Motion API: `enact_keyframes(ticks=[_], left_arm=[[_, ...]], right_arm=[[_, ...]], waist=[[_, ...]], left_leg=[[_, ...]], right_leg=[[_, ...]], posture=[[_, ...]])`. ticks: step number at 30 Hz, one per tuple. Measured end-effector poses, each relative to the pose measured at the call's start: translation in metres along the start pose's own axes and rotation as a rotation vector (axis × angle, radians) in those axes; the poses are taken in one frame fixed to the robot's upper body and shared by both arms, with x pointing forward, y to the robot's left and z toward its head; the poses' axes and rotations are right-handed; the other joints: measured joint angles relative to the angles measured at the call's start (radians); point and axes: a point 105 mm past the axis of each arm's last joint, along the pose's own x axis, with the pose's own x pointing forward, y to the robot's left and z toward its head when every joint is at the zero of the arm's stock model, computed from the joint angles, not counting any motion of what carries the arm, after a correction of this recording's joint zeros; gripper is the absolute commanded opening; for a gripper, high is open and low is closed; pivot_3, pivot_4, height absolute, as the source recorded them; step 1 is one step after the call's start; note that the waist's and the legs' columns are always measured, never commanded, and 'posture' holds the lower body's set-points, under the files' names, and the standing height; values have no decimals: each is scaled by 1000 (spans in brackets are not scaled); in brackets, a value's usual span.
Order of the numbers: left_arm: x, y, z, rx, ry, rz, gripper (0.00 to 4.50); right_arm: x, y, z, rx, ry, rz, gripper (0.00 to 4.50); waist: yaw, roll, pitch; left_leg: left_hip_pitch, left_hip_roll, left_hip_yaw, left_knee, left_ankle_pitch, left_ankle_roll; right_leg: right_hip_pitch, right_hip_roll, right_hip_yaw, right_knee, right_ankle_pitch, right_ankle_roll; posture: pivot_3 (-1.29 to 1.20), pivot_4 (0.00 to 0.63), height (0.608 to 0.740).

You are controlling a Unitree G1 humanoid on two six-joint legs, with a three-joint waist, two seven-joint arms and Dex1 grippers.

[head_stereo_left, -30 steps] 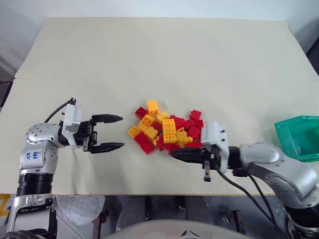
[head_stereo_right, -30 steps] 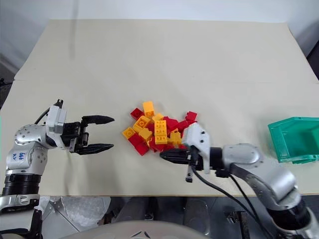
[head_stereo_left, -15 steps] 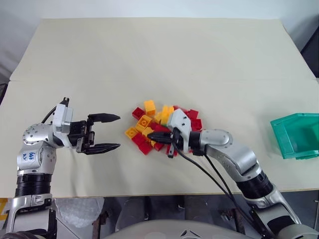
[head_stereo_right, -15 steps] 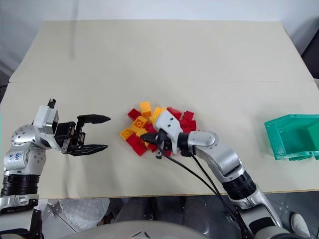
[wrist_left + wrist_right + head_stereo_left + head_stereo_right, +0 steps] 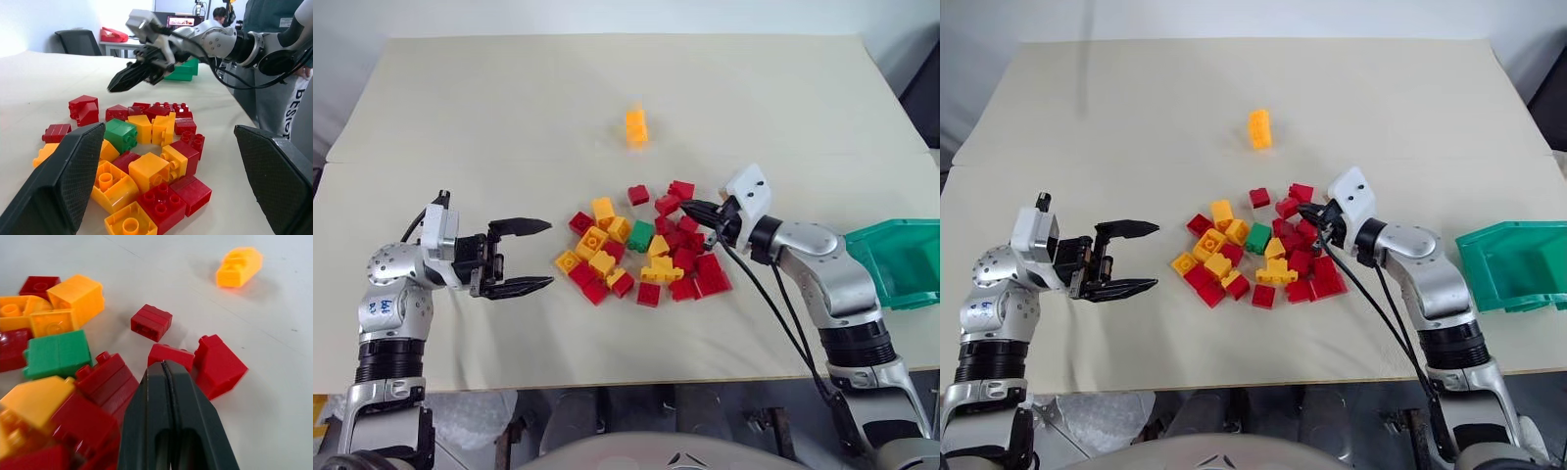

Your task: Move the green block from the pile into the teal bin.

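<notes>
The green block lies exposed on the cream table near the middle of the pile, with yellow bricks touching it on its left and lower right and red bricks just beside it on the right. The pile is spread loosely, red and yellow-orange bricks mostly lying flat and one layer deep; a small red brick sits a little beyond the pile's far edge, apart from the rest. Well beyond the pile, farther up the table, a lone orange-yellow brick lies by itself. The right end effector has its two black fingers pressed together with nothing between them; its tip hangs over the red bricks at the far right edge of the pile, to the right of the green block and not touching it. The left end effector is to the left of the pile, clear of it, pointing toward it with its fingers spread wide and empty. The teal bin stands well to the right of the pile, at the table's right edge, beyond the right arm.
</notes>
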Motion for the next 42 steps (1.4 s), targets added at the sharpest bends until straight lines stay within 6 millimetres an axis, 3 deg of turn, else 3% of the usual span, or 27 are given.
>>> enact_keyframes(ticks=[3,6,12,17,19,23,26,31,35,42], left_arm=[[0,0,-1,0,0,1,4500],[-2,2,-3,-10,-1,10,4500],[-2,7,-2,-4,-7,11,4500],[-4,9,-4,-7,-8,23,4500],[-5,11,-6,-16,-9,34,4500],[-5,13,-4,2,-8,33,4500],[-3,13,-3,10,-10,29,4500],[-4,11,-5,10,-14,34,4500],[0,8,-7,12,-25,38,4500],[-1,2,-8,20,-23,60,4500]], right_arm=[[-31,-4,7,-10,14,43,22],[-66,-5,9,-8,82,107,638],[-109,-10,8,-15,196,147,2620],[-125,-10,12,-41,255,167,4250],[-123,-7,18,-71,249,184,4487],[-104,0,36,-129,214,221,4487],[-75,8,45,-139,189,248,4487],[-26,29,45,-152,270,342,4487],[33,45,44,-168,351,412,4487],[60,49,20,-198,516,434,4487]], waist=[[9,0,0],[19,0,0],[26,0,0],[27,0,0],[27,0,0],[24,0,0],[18,0,0],[10,0,0],[-5,0,0],[-1,0,0]], left_leg=[[-1,-1,-1,0,0,0],[0,-1,0,0,-1,1],[0,0,0,1,-1,1],[0,0,0,1,-1,1],[0,0,0,1,-1,1],[0,0,0,2,-1,1],[0,0,-1,2,-1,1],[-2,-1,-1,2,-1,1],[-3,-1,0,3,0,1],[-16,-2,-1,10,0,1]], right_leg=[[0,-1,0,-1,0,0],[0,-1,0,-2,0,1],[1,-1,1,-1,1,1],[1,-1,1,-2,1,1],[1,-1,1,-1,1,1],[1,-1,1,-1,1,1],[0,-1,1,-1,1,1],[-1,-2,0,-1,1,1],[-3,-2,1,1,1,1],[-13,-2,-2,5,1,0]], posture=[[0,150,740],[0,150,740],[0,150,740],[0,150,740],[0,150,740],[0,150,740],[0,150,740],[0,150,740],[0,150,740],[0,150,740]])
